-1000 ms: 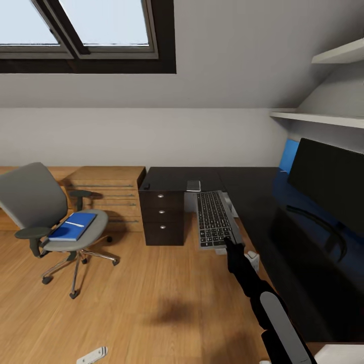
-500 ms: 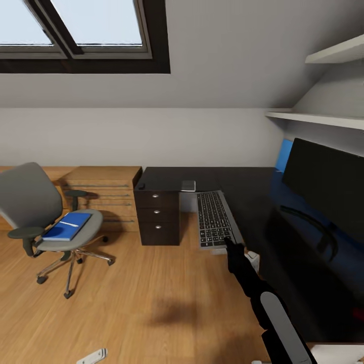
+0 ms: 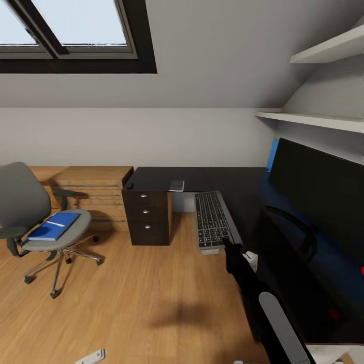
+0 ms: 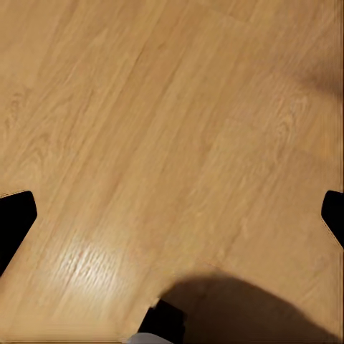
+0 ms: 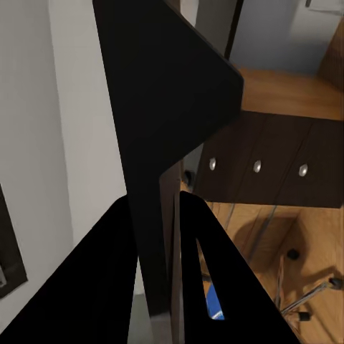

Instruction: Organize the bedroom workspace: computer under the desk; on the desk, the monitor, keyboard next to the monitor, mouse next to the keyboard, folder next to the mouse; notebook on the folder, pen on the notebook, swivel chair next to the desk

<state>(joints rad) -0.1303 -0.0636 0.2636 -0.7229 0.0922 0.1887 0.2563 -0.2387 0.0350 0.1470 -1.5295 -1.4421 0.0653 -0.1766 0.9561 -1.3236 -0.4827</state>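
At the near edge of the desk (image 3: pixel 242 187) my right gripper (image 3: pixel 226 241) holds the keyboard (image 3: pixel 212 218) by its near end. My right wrist view shows both fingers (image 5: pixel 208 236) pressed on a thin dark slab, so the jaws are closed narrow on it. The keyboard hangs partly over the desk edge, with the monitor (image 3: pixel 323 197) well to its right on the desk top. The left gripper (image 4: pixel 172 215) hangs wide open above bare wooden floor.

I judge the keyboard as light and stiff, but long, so a hold at one end lets it swing or tip. The flat plastic may slip between the pads; a slow, level slide toward the monitor seems safest.

Far on the left, the blue folder (image 3: pixel 53 226) lies on the seat of the swivel chair (image 3: pixel 30 222), with a thin pale pen (image 3: pixel 54 223) on top. The folder looks thin and a bit flexible; an overhanging edge would be the best place to pinch it. The pen is small and may roll.
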